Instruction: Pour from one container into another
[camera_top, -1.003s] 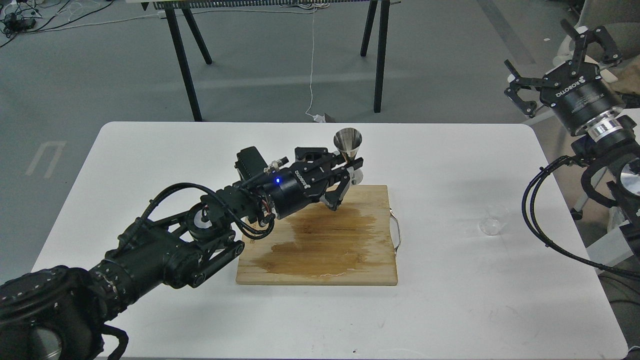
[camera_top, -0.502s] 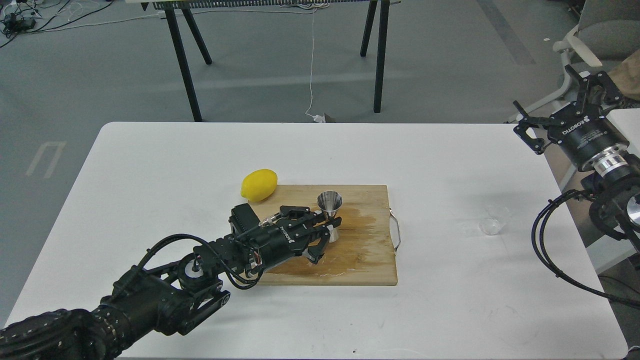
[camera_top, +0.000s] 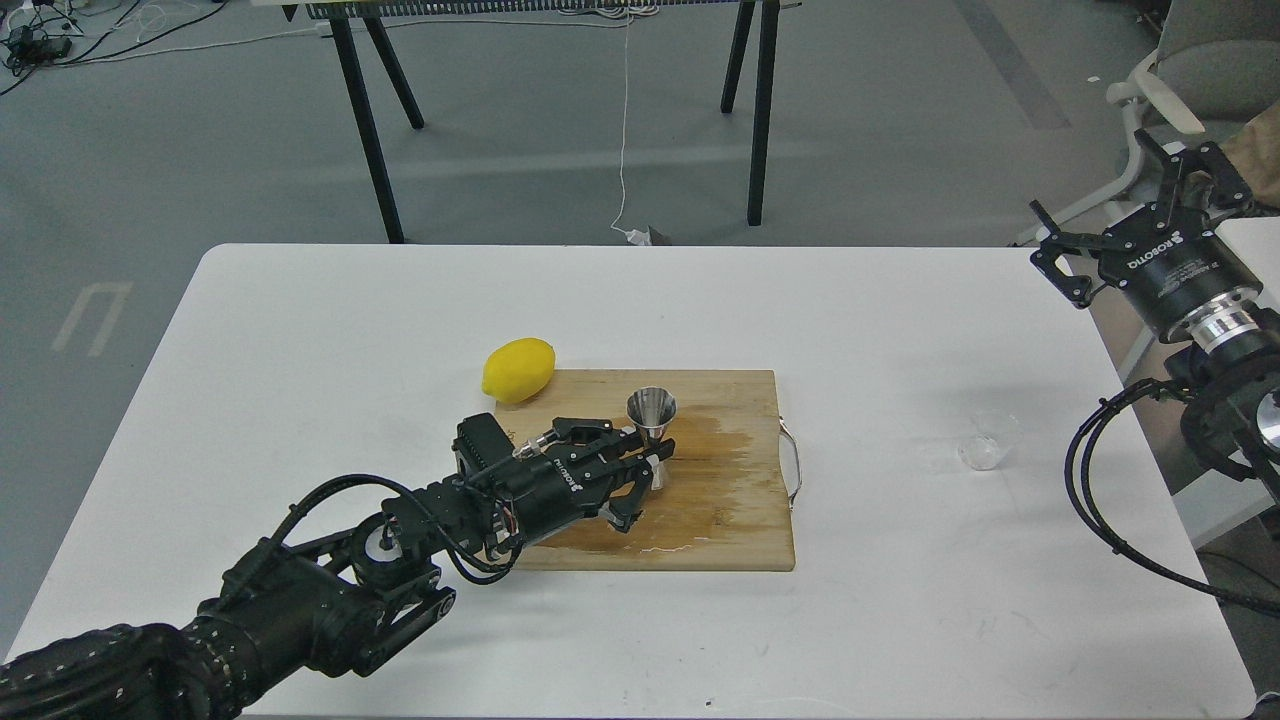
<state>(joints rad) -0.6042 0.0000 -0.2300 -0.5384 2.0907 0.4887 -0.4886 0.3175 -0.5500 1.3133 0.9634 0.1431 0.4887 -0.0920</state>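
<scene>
White table (camera_top: 300, 330), left tool (camera_top: 648, 462) low (clamping jigger (camera_top: 652, 420)), right tool (camera_top: 1130, 215) raised

The left gripper (camera_top: 655, 462), clamped on the steel jigger (camera_top: 652, 421), is easing back and down over the wooden cutting board (camera_top: 745, 530), carrying the jigger slightly nearer the lemon (camera_top: 518, 369); the right gripper (camera_top: 1140, 205) is barely drifting.
</scene>
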